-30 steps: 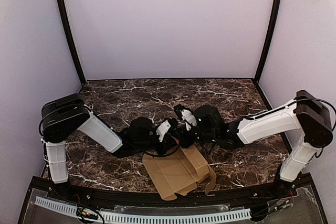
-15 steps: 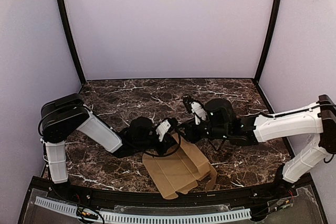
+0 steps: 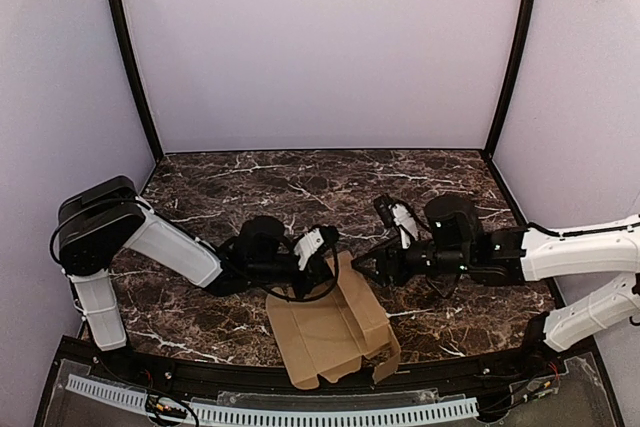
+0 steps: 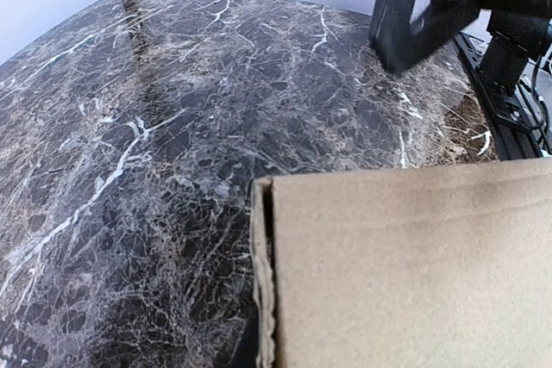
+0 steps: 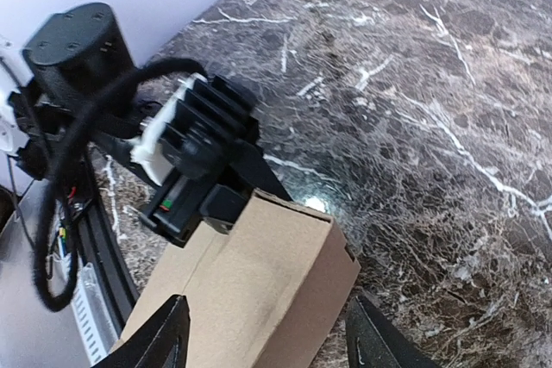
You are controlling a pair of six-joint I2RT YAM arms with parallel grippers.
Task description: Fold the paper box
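Note:
The paper box [image 3: 330, 332] is plain brown cardboard, partly folded, lying near the table's front edge. In the right wrist view its raised rectangular section [image 5: 259, 290] points toward the camera. My left gripper [image 3: 322, 267] is at the box's far edge, shut on a cardboard panel; its black body [image 5: 203, 174] shows there. That panel [image 4: 405, 273] fills the lower right of the left wrist view and hides the left fingers. My right gripper [image 3: 363, 262] stands open just right of the box. Its fingertips [image 5: 164, 333] are spread on either side of the box end without touching it.
The dark marble table [image 3: 300, 187] stretches back to lilac walls with black corner posts [image 3: 130, 57]. A black frame and a white perforated strip [image 3: 270, 413] run along the near edge. The left arm's cable [image 5: 60, 204] loops close to the box.
My right gripper has opened and drawn back to the right, away from the left gripper and the box's far edge. The box and left arm have shifted slightly left.

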